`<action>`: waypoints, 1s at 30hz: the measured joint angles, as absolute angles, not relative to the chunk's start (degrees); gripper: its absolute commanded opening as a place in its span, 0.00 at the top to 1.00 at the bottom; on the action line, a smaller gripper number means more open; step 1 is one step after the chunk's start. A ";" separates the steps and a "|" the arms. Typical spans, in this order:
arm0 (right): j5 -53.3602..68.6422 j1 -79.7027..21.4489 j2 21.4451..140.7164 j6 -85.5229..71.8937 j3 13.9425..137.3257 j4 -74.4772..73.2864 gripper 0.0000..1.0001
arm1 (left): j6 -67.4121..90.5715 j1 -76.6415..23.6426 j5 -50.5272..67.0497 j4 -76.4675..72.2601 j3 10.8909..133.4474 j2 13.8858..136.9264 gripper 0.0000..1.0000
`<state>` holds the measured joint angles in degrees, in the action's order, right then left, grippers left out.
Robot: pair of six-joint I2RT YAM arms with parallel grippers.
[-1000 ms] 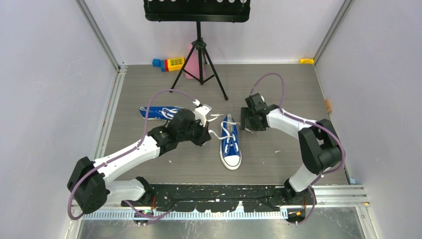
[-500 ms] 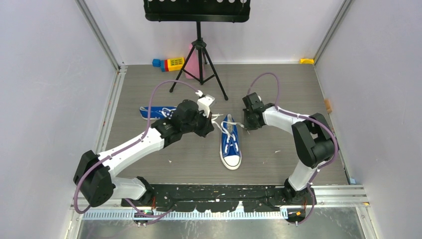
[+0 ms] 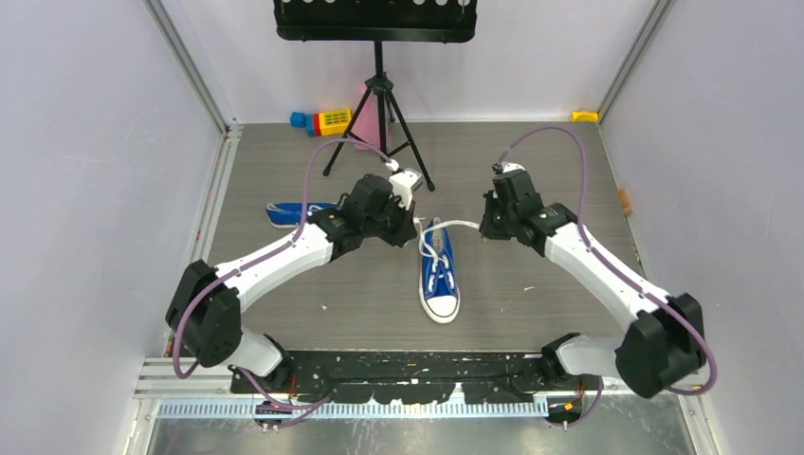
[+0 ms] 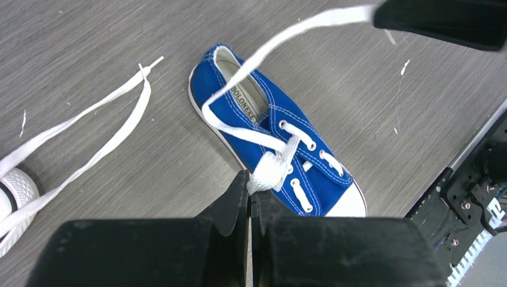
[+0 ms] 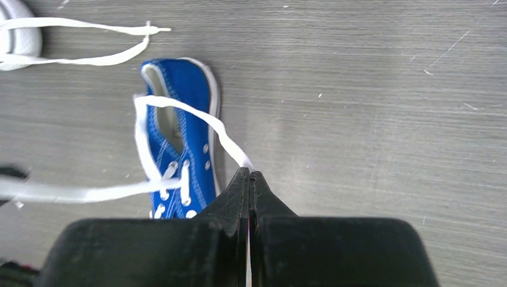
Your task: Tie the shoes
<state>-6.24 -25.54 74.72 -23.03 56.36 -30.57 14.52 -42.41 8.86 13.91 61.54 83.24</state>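
Grey wood-grain tabletop (image 3: 531, 284), arms reaching in from the bottom edge. Black music stand (image 3: 379, 90) on a tripod at top centre.

Left arm (image 3: 275, 265) runs diagonally from lower left up to centre. Right arm (image 3: 597, 275) mirrors it from lower right.

Centre sneaker (image 3: 439, 270): blue canvas, flat on its sole mid-frame, white toe cap pointing at the bottom edge, heel toward the stand. It sits between the two wrists.

Second sneaker (image 3: 287, 211): left of centre, mostly hidden behind the left arm. The left wrist view shows only its white toe cap at lower left. Its laces (image 4: 107, 113) lie slack on the tabletop, untied.

Left gripper (image 4: 250, 191): jaws pressed together, clamped on a folded bit of the left lace end (image 4: 267, 172), just above the centre sneaker's upper eyelets.

Right gripper (image 5: 249, 179): jaws together, pinching the right lace end (image 5: 230, 143). From there the lace rises up-left, loops over the shoe opening and drops back to the eyelets.

In the top view that lace spans from the heel across to the right gripper, off the tabletop. Both lace ends are held and no bow is formed on either shoe.

Small stuff along the top edge: blue/yellow toy block piece (image 3: 325, 120) left of the tripod, yellow bit (image 3: 585, 116) in the upper right corner.
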 measured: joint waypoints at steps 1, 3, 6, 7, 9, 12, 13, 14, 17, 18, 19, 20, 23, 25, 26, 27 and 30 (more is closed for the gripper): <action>-5.41 -25.54 72.97 -23.24 56.36 -31.40 1.00 | 14.50 -42.28 9.06 13.93 62.02 83.81 1.00; -2.79 -25.54 70.37 -24.03 56.27 -32.82 1.00 | 14.50 -42.06 9.26 13.96 62.92 84.73 1.00; 1.19 -25.56 67.88 -25.32 55.79 -34.30 1.00 | 14.55 -41.56 10.09 13.89 64.71 86.39 1.00; 2.26 -25.65 67.11 -25.71 55.59 -34.92 1.00 | 14.55 -41.41 10.48 13.80 65.49 87.13 1.00; 3.79 -25.74 65.71 -26.20 55.59 -36.42 1.00 | 14.55 -41.04 11.22 13.72 67.09 88.73 1.00; 4.25 -25.78 63.92 -26.76 56.34 -38.92 1.00 | 14.57 -40.64 12.12 13.58 69.63 91.55 1.00; 4.05 -25.76 63.51 -26.96 56.99 -39.97 1.00 | 14.57 -40.51 12.32 13.52 70.35 92.47 1.00; 3.73 -25.76 63.16 -27.11 57.74 -40.86 1.00 | 14.59 -40.36 12.71 13.52 71.13 93.45 1.00; 1.37 -25.76 61.98 -27.46 60.51 -43.29 1.00 | 14.90 -39.99 14.17 13.32 73.41 96.68 1.00; 0.49 -25.76 61.60 -27.59 61.39 -44.05 1.00 | 15.03 -39.97 14.74 13.15 74.13 97.82 1.00; -0.36 -25.76 61.28 -27.64 62.17 -44.82 1.00 | 15.14 -39.94 15.22 13.04 74.70 98.70 1.00; -1.06 -25.76 60.95 -27.70 62.81 -45.60 1.00 | 15.35 -39.94 15.73 12.84 75.37 99.79 1.00; -2.72 -25.76 60.18 -27.90 63.79 -47.88 1.00 | 16.12 -39.88 16.93 12.36 76.95 102.41 1.00; -3.57 -25.76 59.68 -28.01 63.90 -49.32 1.00 | 16.36 -39.70 17.67 12.27 78.04 103.94 1.00; -3.88 -25.76 59.37 -28.03 63.90 -50.11 1.00 | 16.40 -39.66 17.91 12.27 78.43 104.42 1.00; -4.01 -25.76 59.07 -28.05 63.90 -50.72 1.00 | 16.47 -39.62 18.09 12.27 78.91 104.86 1.00; -3.86 -25.76 58.39 -28.03 63.99 -52.27 1.00 | 16.71 -39.35 17.89 12.86 80.71 105.75 1.00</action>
<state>-3.86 -25.76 58.39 -28.03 63.99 -52.27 16.71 -39.35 17.89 12.86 80.71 105.75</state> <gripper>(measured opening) 0.017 0.012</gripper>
